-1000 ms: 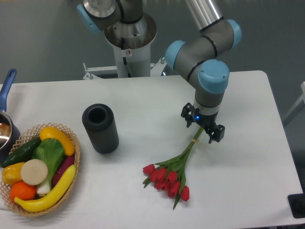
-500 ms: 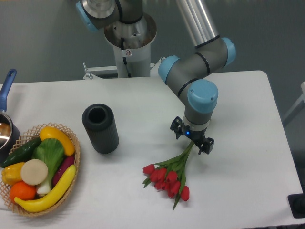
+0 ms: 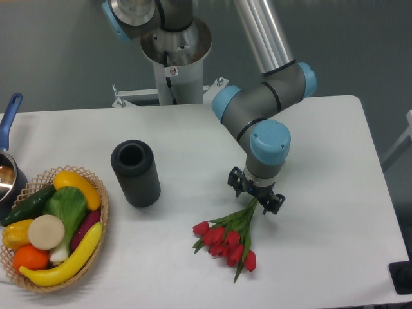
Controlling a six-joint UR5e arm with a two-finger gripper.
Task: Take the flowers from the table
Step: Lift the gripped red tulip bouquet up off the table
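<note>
The flowers (image 3: pixel 226 239), red tulip buds on green stems, lie on the white table (image 3: pixel 335 212) right of centre, buds toward the front. My gripper (image 3: pixel 255 196) stands low over the stem end, its two fingers straddling the stems. The fingers are spread apart and the stems show between them. The top of the stems is hidden under the gripper.
A black cylinder (image 3: pixel 135 173) stands left of the flowers. A wicker basket (image 3: pixel 96 251) of produce sits at the front left, with a pot (image 3: pixel 8 174) behind it. The robot base (image 3: pixel 174 58) stands at the back edge.
My gripper has moved left and toward the front along the stems, and has come lower over them. The flowers have not moved.
</note>
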